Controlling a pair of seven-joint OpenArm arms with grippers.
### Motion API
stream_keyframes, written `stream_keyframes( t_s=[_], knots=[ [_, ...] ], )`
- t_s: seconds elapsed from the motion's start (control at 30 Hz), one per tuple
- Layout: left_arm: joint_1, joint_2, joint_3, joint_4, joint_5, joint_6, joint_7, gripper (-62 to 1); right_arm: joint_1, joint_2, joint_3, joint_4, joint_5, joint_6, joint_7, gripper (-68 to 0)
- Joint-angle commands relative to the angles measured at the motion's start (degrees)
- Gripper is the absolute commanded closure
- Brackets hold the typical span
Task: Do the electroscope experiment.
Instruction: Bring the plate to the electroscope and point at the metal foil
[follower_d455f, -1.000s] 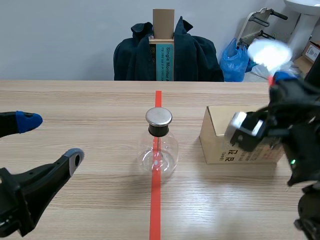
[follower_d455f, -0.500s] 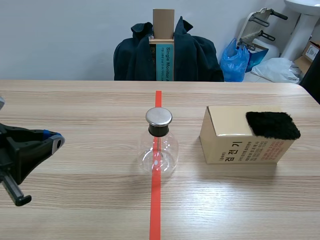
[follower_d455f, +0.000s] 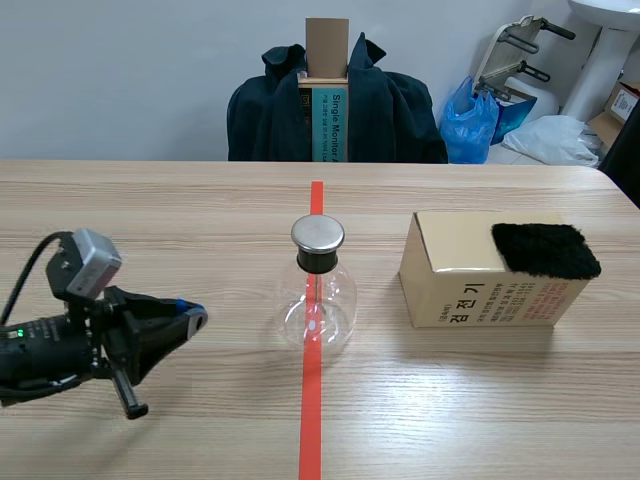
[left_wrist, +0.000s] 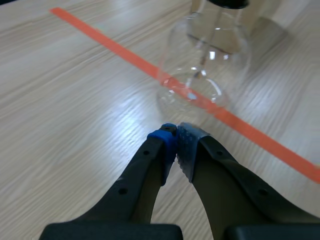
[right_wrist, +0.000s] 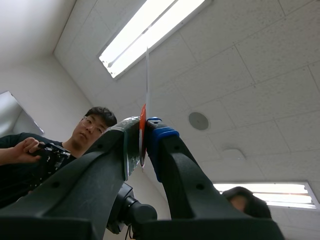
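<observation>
The electroscope (follower_d455f: 318, 290), a clear glass flask with a round metal cap, stands on the red tape line at mid-table. My left gripper (follower_d455f: 195, 318) lies low to its left, shut on nothing, its tips pointing at the flask (left_wrist: 205, 65) and a short way from its base. In the left wrist view the pads of that gripper (left_wrist: 176, 134) meet. My right gripper (right_wrist: 143, 127) is outside the scene view. It points up at the ceiling, shut on a thin pale rod (right_wrist: 147, 75) with an orange-red lower part.
A tan cardboard box (follower_d455f: 480, 290) stands right of the flask with a black furry cloth (follower_d455f: 545, 250) on its top. Behind the table is a chair draped in a dark jacket (follower_d455f: 335, 105). A person (right_wrist: 30, 155) shows beside the right gripper.
My left gripper has shut and swung in toward the flask from the left edge. The right arm has lifted out of the scene view, uncovering the black cloth on the box.
</observation>
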Motion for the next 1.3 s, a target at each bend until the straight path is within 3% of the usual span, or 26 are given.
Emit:
stream_keyframes(
  t_s=[0.0,0.07,0.3,0.57,0.93,1.07,1.27],
  knots=[
    [-1.22,0.9,0.76,0.96,-0.74,0.46,-1.7,-3.2,0.35,0.15,0.15,0.42,0.39,-3.28,0.33,-0.7],
    [-3.1,2.14,3.37,-0.98,-0.74,0.96,-2.03,-3.2,0.33,0.13,0.15,0.42,1.18,-3.28,1.11,-0.7],
    [-6.4,5.81,8.55,-5.49,-0.72,8.2,-2.03,-3.2,0.35,0.13,0.15,0.42,1.29,-3.28,1.49,-0.7],
    [-6.71,6.84,9.11,-6.05,-0.74,9.27,-2.49,-3.2,0.37,0.13,0.15,0.42,2.25,-3.28,1.77,-0.7],
    [-6.69,6.86,9.11,-6.05,-0.74,9.68,-2.84,-3.2,1.03,0.13,-0.63,-0.22,7.89,-2.43,9.97,-0.7],
    [-6.69,6.86,9.11,-6.05,-0.74,9.68,-2.78,-3.2,2.91,0.44,-4.52,-1.07,9.11,-0.83,13.33,-0.7],
    [-6.69,6.86,9.09,-6.05,-0.76,9.7,-2.82,-3.2,10.32,5.33,-15.52,-3.89,12.7,-0.66,13.77,-0.7]
  ],
)
